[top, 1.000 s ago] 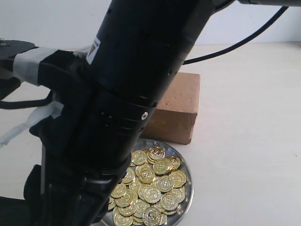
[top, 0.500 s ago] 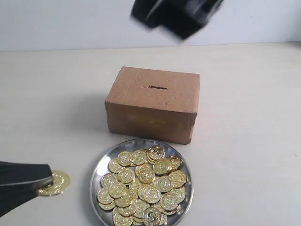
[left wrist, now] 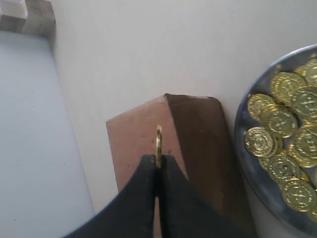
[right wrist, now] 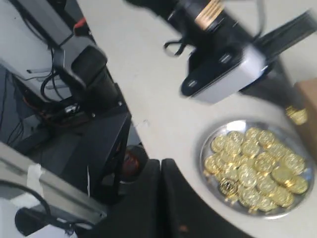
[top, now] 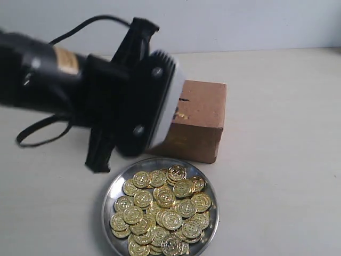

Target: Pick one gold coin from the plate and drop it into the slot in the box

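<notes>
Left gripper [left wrist: 158,161], clamped on a coin [left wrist: 159,141], has swung from beside the plate [top: 106,207] to above the box [top: 202,112].

The left arm [top: 32,74] is a thick black tube that meets a rounded camera housing [top: 160,101], part black and part pale grey-white. Two small silver screws [top: 157,71] sit on the housing's black face. Behind the housing a gold label [top: 66,60] wraps the arm, and thin black cables [top: 40,136] loop near it. A flat black bracket [top: 139,34] flanks the housing. The left gripper [left wrist: 158,159] and right gripper [right wrist: 161,166] have smooth black tapering fingers
</notes>
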Robot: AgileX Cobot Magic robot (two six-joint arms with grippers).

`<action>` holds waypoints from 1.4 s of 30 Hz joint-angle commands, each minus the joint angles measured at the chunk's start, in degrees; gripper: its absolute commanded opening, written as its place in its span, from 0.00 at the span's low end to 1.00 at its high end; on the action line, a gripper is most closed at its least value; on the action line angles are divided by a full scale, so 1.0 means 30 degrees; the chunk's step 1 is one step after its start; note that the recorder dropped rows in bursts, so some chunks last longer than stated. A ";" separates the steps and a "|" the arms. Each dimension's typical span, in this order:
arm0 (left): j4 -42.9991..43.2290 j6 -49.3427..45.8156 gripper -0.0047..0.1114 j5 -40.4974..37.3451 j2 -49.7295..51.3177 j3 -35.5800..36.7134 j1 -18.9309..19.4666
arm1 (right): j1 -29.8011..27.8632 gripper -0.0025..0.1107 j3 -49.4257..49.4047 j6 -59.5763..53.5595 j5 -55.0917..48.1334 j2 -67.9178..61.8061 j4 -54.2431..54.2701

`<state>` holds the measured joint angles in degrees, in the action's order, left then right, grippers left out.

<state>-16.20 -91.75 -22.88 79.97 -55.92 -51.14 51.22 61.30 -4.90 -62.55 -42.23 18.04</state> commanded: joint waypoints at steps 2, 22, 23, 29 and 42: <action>0.0228 0.2010 0.04 -0.4221 0.3986 -0.5454 0.0899 | 0.0037 0.02 -0.4753 0.0045 0.2585 0.2226 0.0558; 0.7487 0.8750 0.04 -1.0632 1.2283 -1.5408 0.2050 | 0.0037 0.02 -0.8876 0.0339 0.4828 0.4263 0.0877; 0.7487 0.8750 0.04 -1.0590 1.2461 -1.5489 0.2132 | 0.0037 0.02 -0.8876 0.0339 0.4828 0.4263 0.0877; 0.7329 0.8750 0.04 -1.0722 1.3213 -1.5627 0.2215 | 0.0037 0.02 -0.8876 0.0330 0.4828 0.4263 0.0877; 0.7329 0.9239 0.04 -1.0801 1.3865 -1.5627 0.2215 | 0.0037 0.02 -0.8876 0.0002 0.4828 0.4263 0.0877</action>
<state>6.16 -64.85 -55.04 121.17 -102.45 -44.65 51.22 34.98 -4.39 -48.78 -29.89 20.55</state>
